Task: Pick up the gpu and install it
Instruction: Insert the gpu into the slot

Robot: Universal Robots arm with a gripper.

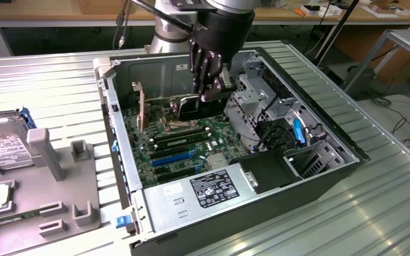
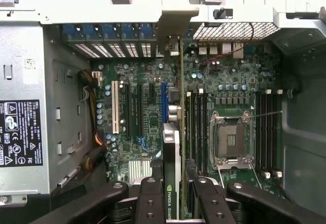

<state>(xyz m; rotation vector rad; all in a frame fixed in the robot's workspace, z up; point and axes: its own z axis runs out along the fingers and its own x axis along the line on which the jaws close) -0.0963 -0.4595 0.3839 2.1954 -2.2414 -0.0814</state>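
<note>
At the exterior view's left, a grey holder (image 1: 48,154) sits on the ribbed metal desk (image 1: 48,80) and carries a silver hard drive (image 1: 2,146) with a white label. Just to its right lies the open computer case (image 1: 112,96), its green motherboard (image 1: 176,144) facing up and a power supply (image 1: 212,192) with a black label at the near end.

Over the middle of the board the gripper (image 1: 212,96) reaches down into the case, its black fingers (image 2: 151,193) closed on the gpu (image 1: 192,108), one on each flat side. In the exterior view the card shows as a thin flat plate with a dark black face, standing on its long edge above the motherboard, between the case's left wall and the drive cage (image 1: 255,101).

The wrist view looks along the gpu (image 2: 172,152) edge-on. It shows a narrow green board edge, a grey cooler block beside it with a black strip printed NVIDIA, and a silver metal bracket (image 2: 173,18) at the far end, up against the case's rear slot panel (image 2: 109,48). The card runs beside the blue slot (image 2: 164,102) and the memory slots. Whether its lower edge sits in a slot, I cannot tell.

At the exterior view's right, a blue plastic tab sits beside the drive cage.
</note>
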